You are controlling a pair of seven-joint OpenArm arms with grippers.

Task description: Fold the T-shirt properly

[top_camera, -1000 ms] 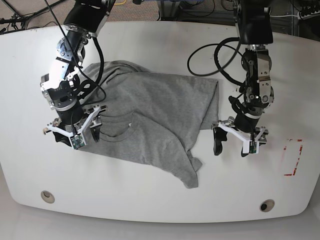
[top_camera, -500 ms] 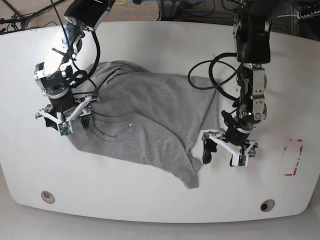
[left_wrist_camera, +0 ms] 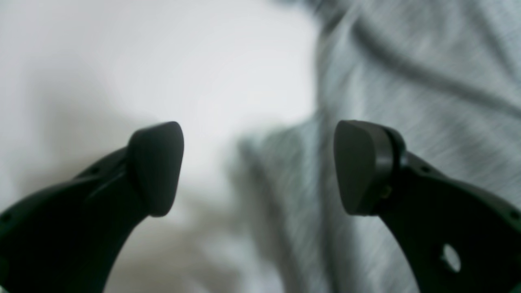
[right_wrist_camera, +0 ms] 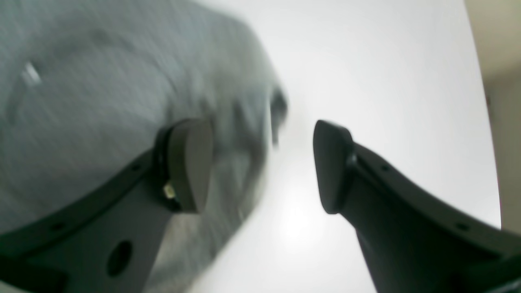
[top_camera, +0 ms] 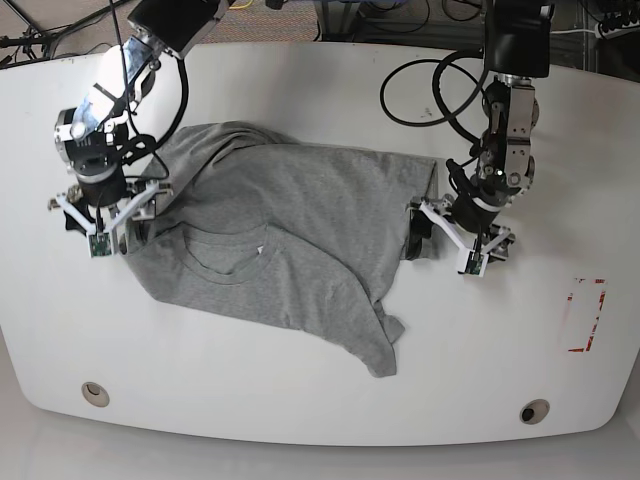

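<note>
Presently the crumpled heather-grey cotton T-shirt (top_camera: 290, 235) lies across the middle of the white tabletop (top_camera: 320, 400). Left gripper (top_camera: 447, 244) and right gripper (top_camera: 108, 222) straddle its opposite edges, jaws wide apart, holding nothing.

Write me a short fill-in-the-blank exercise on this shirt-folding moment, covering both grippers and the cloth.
1. Both grippers, the left gripper and the right gripper, have their jaws ____.
2. The T-shirt lies on a ____ table.
3. In each wrist view the shirt's ____ runs between the fingers.
4. The shirt's colour is ____.

Missing words: open; white; edge; grey
</note>
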